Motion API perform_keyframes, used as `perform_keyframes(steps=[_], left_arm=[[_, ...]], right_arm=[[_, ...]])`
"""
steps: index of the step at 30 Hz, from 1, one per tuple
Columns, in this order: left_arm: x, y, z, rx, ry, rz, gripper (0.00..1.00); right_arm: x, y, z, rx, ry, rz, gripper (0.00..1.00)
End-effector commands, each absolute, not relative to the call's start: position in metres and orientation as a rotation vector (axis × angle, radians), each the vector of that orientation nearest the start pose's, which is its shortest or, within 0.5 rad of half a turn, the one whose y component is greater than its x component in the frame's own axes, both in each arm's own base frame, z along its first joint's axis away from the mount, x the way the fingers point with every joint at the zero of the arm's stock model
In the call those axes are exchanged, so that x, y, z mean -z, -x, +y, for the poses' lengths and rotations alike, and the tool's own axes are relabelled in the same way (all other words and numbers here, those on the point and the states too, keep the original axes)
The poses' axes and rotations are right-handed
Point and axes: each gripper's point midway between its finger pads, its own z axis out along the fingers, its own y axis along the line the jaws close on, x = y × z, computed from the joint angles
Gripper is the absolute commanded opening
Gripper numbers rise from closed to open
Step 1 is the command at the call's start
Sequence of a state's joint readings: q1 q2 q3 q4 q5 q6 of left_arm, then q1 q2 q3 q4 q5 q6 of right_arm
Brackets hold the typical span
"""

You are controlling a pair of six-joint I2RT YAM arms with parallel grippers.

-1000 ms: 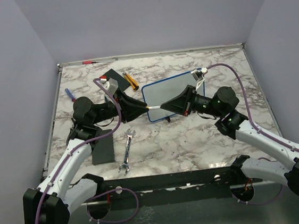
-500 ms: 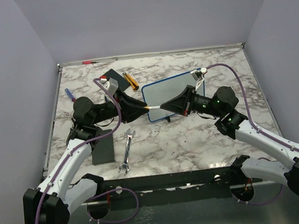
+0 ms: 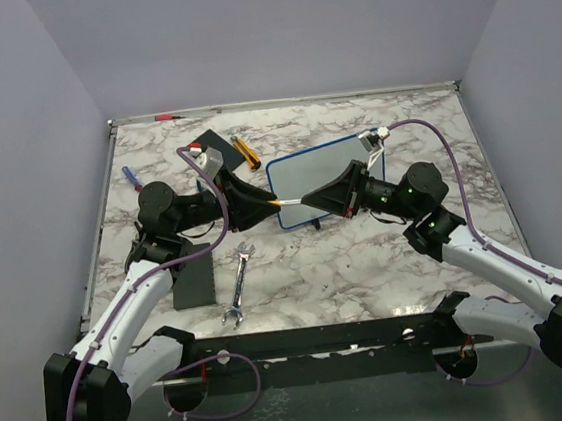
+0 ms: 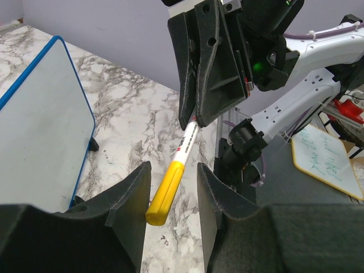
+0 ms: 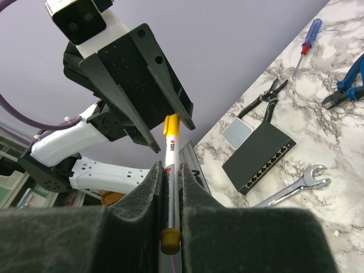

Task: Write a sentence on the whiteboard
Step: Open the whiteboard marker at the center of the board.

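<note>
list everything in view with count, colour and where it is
white marker with yellow cap: 1, white/yellow, held midair, centre
white whiteboard with blue frame: 1, white/blue, centre-right
flat black rectangular pads: 2, black, front-left and back-left
silver metal wrench: 1, silver, front-centre
orange metal cylinder: 1, orange, back-centre
blue-handled screwdriver: 1, blue, left edge
black pliers: 1, black, near screwdriver
marble table: 1, grey-white, under everything
left gripper: 1, black, open around marker cap
right gripper: 1, black, shut on marker body

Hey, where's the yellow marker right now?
Top view: the marker is in the air near the left edge of the whiteboard, between the two arms. The right gripper is shut on its barrel; its yellow cap sits inside the open left gripper.
</note>
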State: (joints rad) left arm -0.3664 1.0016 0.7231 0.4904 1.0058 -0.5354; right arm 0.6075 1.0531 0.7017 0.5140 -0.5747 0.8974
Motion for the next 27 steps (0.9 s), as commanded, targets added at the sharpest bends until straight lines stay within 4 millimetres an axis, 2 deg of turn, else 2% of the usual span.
perform_keyframes(steps=[1, 3, 5, 11, 21, 27], left_arm=[[-0.318, -0.203, -0.251, 1.404, -0.835, 1.404, 0.39], [-0.318, -0.202, -0.251, 1.406, -0.839, 1.404, 0.38], [-0.318, -0.201, -0.251, 1.409, -0.844, 1.405, 0.33], [-0.319, -0.199, -0.251, 1.408, -0.858, 1.394, 0.0], [-0.323, -0.191, -0.25, 1.421, -0.888, 1.375, 0.0], [-0.327, -0.186, -0.249, 1.421, -0.901, 1.359, 0.0]], right_arm=[[-0.33, -0.212, 0.298, -1.608, 0.322, 1.616, 0.0], [-0.328, -0.213, 0.299, -1.609, 0.321, 1.62, 0.0], [-0.329, -0.213, 0.299, -1.61, 0.32, 1.618, 0.01], [-0.33, -0.212, 0.298, -1.612, 0.321, 1.612, 0.0], [-0.334, -0.207, 0.287, -1.661, 0.346, 1.594, 0.01], [-0.326, -0.202, 0.282, -1.727, 0.394, 1.63, 0.01]])
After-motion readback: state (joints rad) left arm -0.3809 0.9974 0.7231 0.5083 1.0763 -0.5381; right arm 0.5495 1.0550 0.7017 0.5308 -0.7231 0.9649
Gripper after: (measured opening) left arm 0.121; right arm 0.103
